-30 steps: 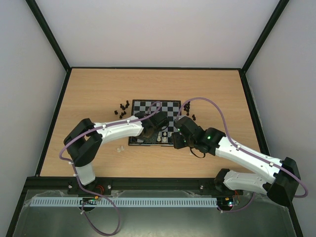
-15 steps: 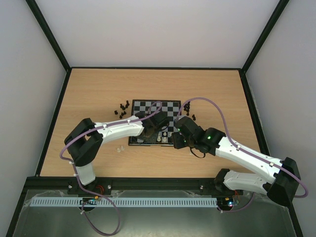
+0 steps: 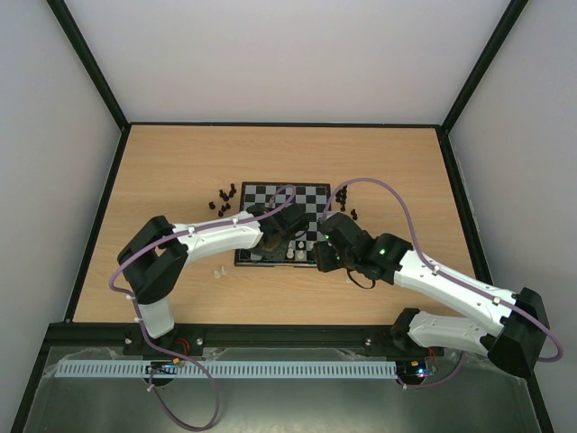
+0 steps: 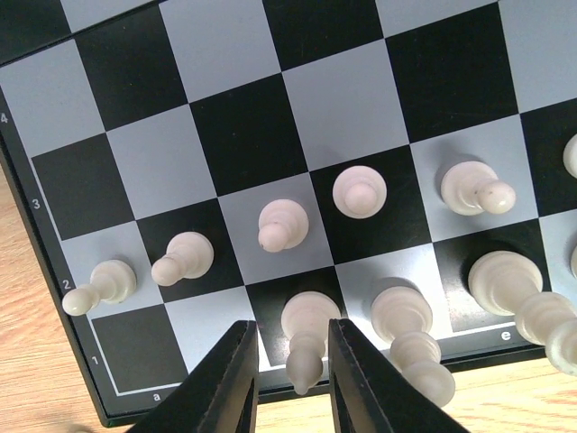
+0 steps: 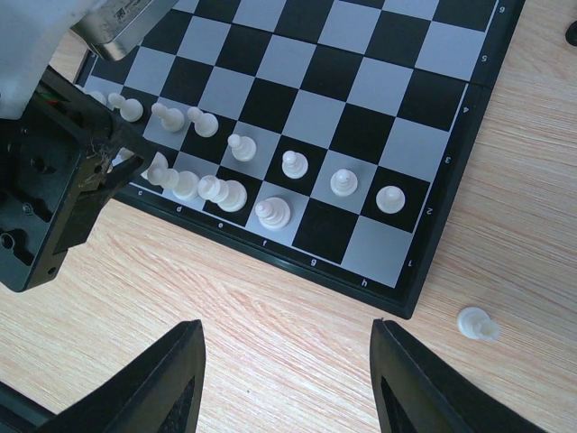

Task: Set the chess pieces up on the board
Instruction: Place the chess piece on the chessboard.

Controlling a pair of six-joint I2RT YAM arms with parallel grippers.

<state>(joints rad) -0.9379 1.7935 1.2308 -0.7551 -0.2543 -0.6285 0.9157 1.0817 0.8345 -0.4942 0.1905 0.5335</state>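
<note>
The board (image 3: 306, 194) lies mid-table, with pale chess pieces along its near two rows. In the left wrist view a row of pale pawns (image 4: 282, 224) stands behind taller back-row pieces (image 4: 410, 338). My left gripper (image 4: 288, 341) straddles a pale bishop-like piece (image 4: 308, 327) standing upright on a black back-row square; both fingers stand a little clear of it, so it is open. My right gripper (image 5: 286, 338) hovers half open over bare wood just in front of the board (image 5: 379, 99), with nothing between its fingers.
Black pieces stand in clusters left (image 3: 224, 200) and right (image 3: 344, 200) of the board. Loose pale pieces lie on the wood near the left arm (image 3: 218, 271), and one pale pawn (image 5: 476, 323) lies off the board's near right corner. The left arm's wrist (image 5: 54, 180) sits close by.
My left gripper's fingers have parted and let go of the pale back-row piece, which stays standing on its square. Neither arm has shifted noticeably.
</note>
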